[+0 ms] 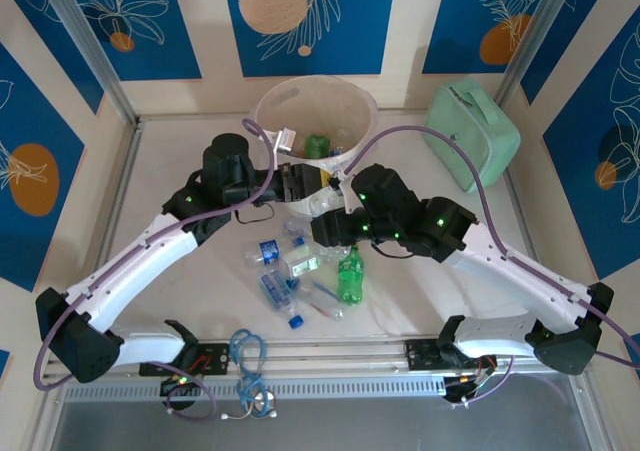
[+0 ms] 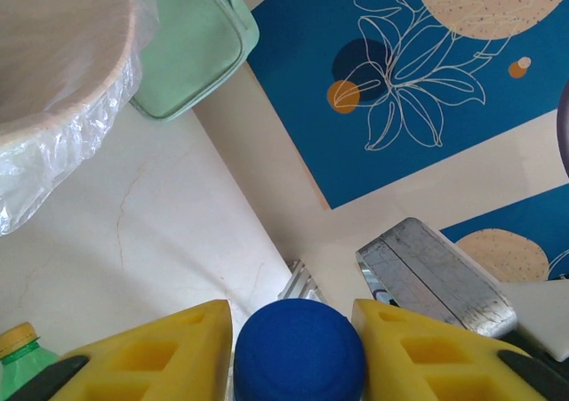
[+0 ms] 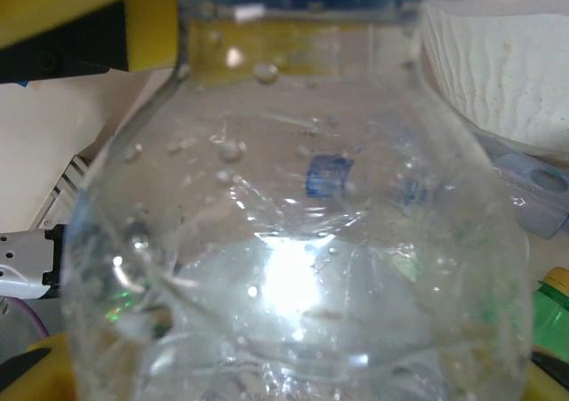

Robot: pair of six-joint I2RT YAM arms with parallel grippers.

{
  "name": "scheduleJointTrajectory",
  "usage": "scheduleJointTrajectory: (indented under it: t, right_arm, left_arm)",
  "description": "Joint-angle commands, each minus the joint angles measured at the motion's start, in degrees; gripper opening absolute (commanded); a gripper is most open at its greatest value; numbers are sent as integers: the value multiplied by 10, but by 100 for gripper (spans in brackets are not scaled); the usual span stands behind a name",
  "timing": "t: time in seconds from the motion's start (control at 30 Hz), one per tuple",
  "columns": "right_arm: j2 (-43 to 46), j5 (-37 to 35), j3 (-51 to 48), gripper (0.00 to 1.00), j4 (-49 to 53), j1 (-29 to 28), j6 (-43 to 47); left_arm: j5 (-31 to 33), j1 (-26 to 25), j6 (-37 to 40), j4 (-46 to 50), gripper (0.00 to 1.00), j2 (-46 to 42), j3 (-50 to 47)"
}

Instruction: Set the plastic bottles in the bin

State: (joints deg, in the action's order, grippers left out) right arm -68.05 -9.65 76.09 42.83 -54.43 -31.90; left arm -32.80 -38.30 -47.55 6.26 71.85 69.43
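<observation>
**A:** Why are both your arms crowded at the front of the bin?

**B:** They share one clear bottle, held just in front of the bin's wall. Your right claw clamps its body, jaws partly apart around its width. Your left claw has its yellow pads on either side of the blue cap.

**A:** Is the left really gripping?

**B:** The pads touch the cap on both sides, so I judge that it is. It looks like a hand-over, so that one arm can tip the bottle over the rim.

**A:** And the other bottles?

**B:** A green one lies inside the bin. A loose cluster lies on the bench between your arms, near the bin but outside it.
</observation>
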Motion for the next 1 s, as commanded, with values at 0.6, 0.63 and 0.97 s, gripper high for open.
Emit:
scheduleJointTrajectory:
  t: [0.6, 0.63, 0.97]
  right_arm:
    - [120, -85, -18, 91, 38, 52, -29]
    - [138, -85, -25, 91, 43, 62, -35]
    - [235, -71, -95, 92, 80, 126, -82]
  left_arm:
    - [150, 76, 57, 94, 24, 25, 149]
    - [169, 90, 43, 90, 24, 29, 159]
    - [200, 139, -123, -54, 22, 187, 294]
